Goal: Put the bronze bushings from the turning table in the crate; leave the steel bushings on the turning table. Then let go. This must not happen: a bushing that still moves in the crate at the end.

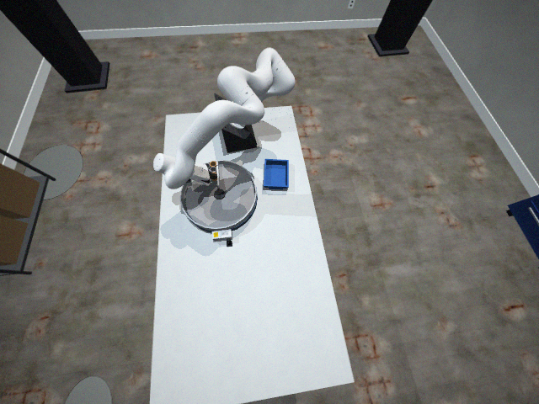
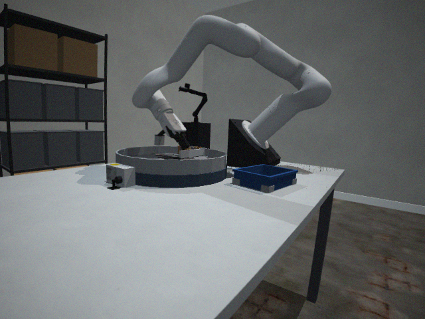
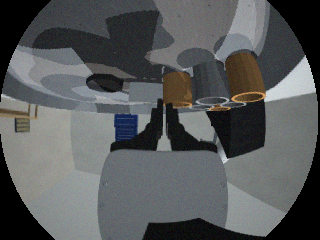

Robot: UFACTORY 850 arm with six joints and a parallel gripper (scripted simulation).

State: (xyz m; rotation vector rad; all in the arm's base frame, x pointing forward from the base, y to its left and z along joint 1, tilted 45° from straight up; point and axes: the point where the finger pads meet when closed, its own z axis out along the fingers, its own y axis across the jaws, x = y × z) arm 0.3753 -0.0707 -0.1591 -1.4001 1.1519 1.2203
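My gripper (image 1: 209, 178) (image 2: 187, 147) (image 3: 164, 106) is low over the turning table (image 1: 235, 213) (image 2: 165, 167), shut on the near wall of a bronze bushing (image 3: 177, 88), one fingertip on each side. The bushing stands in a tight upright cluster. A steel bushing (image 3: 209, 82) is beside it, and another bronze bushing (image 3: 244, 75) stands beyond. Behind them only rims show, of steel and of one bronze bushing (image 3: 220, 108). The blue crate (image 1: 275, 187) (image 2: 254, 180) sits right of the turning table; no bushing shows in it in the top view.
A pale low wall (image 1: 218, 173) (image 2: 192, 153) (image 3: 145, 92) stands on the turning table beside the cluster. The turning table has a raised rim and a dark centre hub (image 1: 219, 194) (image 3: 104, 82). A small control box (image 1: 222, 235) (image 2: 119, 174) is at its front. The arm's black base (image 1: 239, 139) stands behind.
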